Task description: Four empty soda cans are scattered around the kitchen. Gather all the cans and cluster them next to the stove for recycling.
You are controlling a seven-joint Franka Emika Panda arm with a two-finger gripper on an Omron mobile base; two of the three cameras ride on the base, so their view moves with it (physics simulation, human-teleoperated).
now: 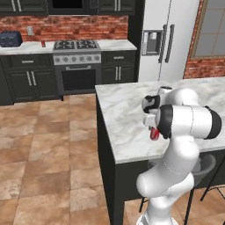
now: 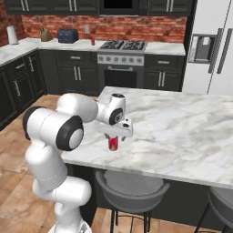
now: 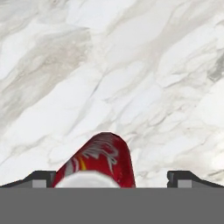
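A red soda can (image 2: 113,143) stands (upright) on the marble island (image 2: 182,132)

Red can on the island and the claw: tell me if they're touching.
Apart. In the hand view the red can stands between the claw's wide-open fingertips, with marble island top showing on both sides.

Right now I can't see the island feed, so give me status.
Gripper open, jaws either side of a red soda can, no squeeze yet. Can upright on the marble island counter. One more red can beside the stove. Nothing in the way.
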